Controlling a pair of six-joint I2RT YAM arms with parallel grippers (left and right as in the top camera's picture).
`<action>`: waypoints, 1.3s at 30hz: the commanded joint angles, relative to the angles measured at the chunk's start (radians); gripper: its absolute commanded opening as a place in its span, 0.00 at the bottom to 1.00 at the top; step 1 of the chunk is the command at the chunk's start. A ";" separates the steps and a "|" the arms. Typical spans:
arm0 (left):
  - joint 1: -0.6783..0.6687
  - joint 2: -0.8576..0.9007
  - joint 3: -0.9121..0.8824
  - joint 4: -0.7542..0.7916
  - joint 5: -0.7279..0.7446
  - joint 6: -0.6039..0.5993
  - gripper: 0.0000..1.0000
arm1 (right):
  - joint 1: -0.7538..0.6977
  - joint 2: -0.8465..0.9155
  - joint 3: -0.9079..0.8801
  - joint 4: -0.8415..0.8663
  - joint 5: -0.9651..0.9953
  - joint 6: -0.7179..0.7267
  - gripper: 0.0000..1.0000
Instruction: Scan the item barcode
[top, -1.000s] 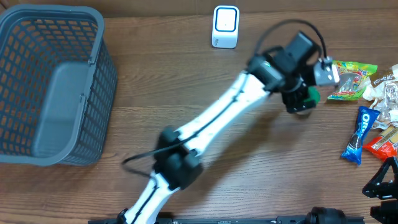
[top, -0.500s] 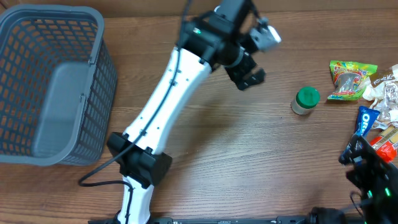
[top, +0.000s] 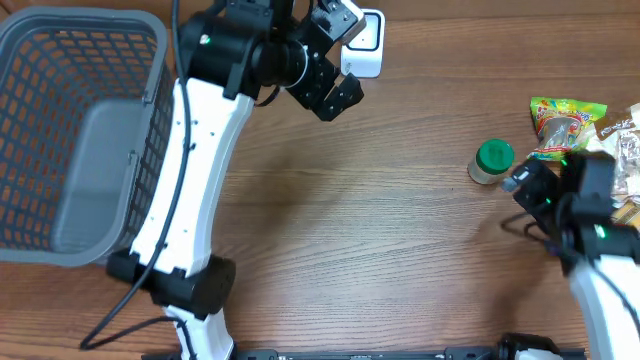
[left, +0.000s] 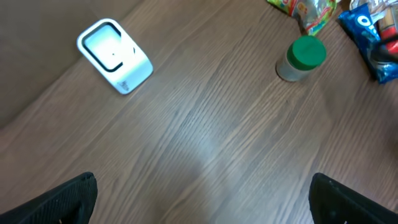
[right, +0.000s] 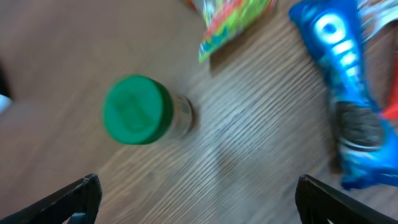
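Small jar with green lid (top: 492, 160) stands upright on brown wood table (top: 400, 240), right side. Nothing holds it. Green candy bag (top: 565, 125) and blue cookie pack (right: 336, 62) lie just right of jar. Right gripper (right: 199, 200) hangs near jar, wide open, empty. White scanner (top: 363, 42) at far edge, middle. Left gripper (top: 335, 97) high above table, wide open, empty. Grey basket (top: 165, 160) on left.

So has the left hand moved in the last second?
Yes. The left hand swung away from the jar, across the table, and is now high above the table.
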 joint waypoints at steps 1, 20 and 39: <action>-0.006 -0.043 0.004 -0.014 -0.067 -0.014 1.00 | 0.005 0.120 -0.009 0.053 -0.079 -0.048 1.00; 0.054 -0.048 0.004 -0.036 -0.089 -0.028 1.00 | 0.072 0.290 -0.008 0.309 -0.193 -0.150 1.00; 0.054 -0.048 0.004 -0.037 -0.065 -0.027 1.00 | 0.116 0.352 -0.008 0.395 -0.039 -0.175 1.00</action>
